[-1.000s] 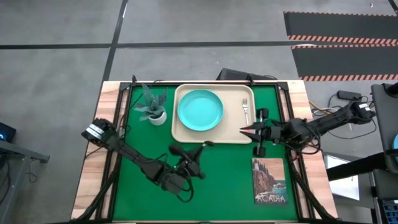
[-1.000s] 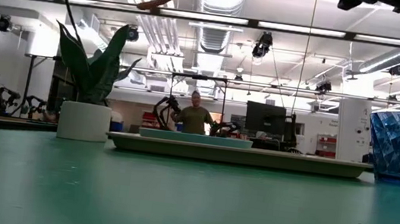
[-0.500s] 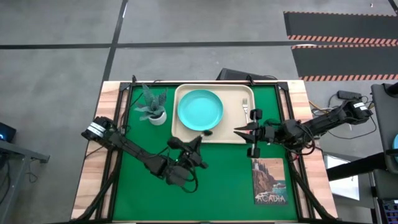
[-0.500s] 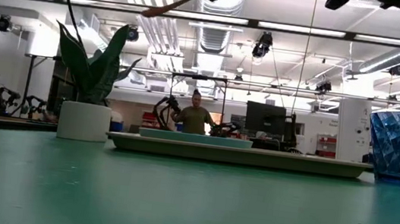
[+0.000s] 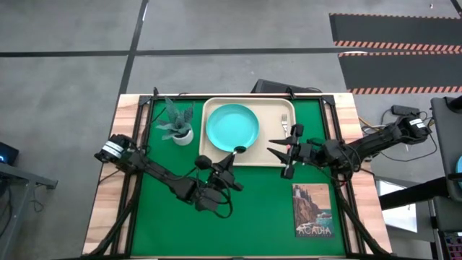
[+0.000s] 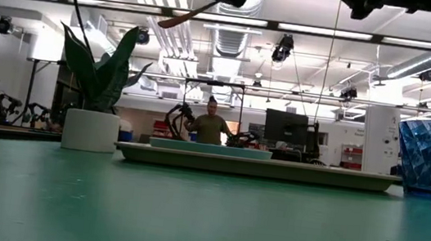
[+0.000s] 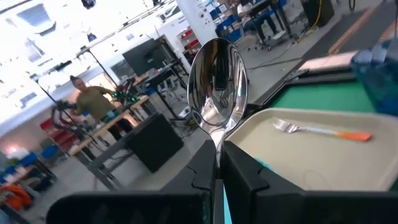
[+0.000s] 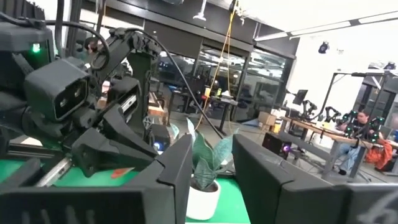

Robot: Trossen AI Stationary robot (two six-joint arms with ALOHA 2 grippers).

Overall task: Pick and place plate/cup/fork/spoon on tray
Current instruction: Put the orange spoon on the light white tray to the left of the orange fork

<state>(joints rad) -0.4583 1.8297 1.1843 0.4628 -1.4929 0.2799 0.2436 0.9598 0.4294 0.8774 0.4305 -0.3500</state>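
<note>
The beige tray [image 5: 267, 155] lies at the table's far middle. On it are the turquoise plate [image 5: 232, 128] and the fork [image 5: 285, 124], which also shows in the left wrist view [image 7: 317, 129]. My left gripper [image 5: 229, 160] is just near of the tray's front rim and is shut on the spoon [image 7: 217, 81]. My right gripper [image 5: 274, 149] is open and empty over the tray's near right part. The blue cup [image 6: 429, 155] stands on the table right of the tray; the right arm hides it in the high view. My left gripper pinches the spoon between its two fingers at the thin neck [image 7: 216, 148] just behind the bowl. The bowl [image 5: 238, 150] sticks out past the fingertips toward the tray. The orange-red handle [image 6: 183, 14] slants out below the gripper. The spoon is lifted clear of the table.
A green plant in a white pot [image 5: 177, 123] stands left of the tray. A picture book [image 5: 312, 211] lies at the near right. A person [image 6: 210, 126] stands in the room beyond the table. Green table surface [image 5: 253, 217] lies open at the near middle.
My left gripper has carried the spoon toward the table's far edge, up to the tray's front rim, and has turned so the bowl points at the tray. My right gripper has drifted a little toward the table's left over the tray, still open.
</note>
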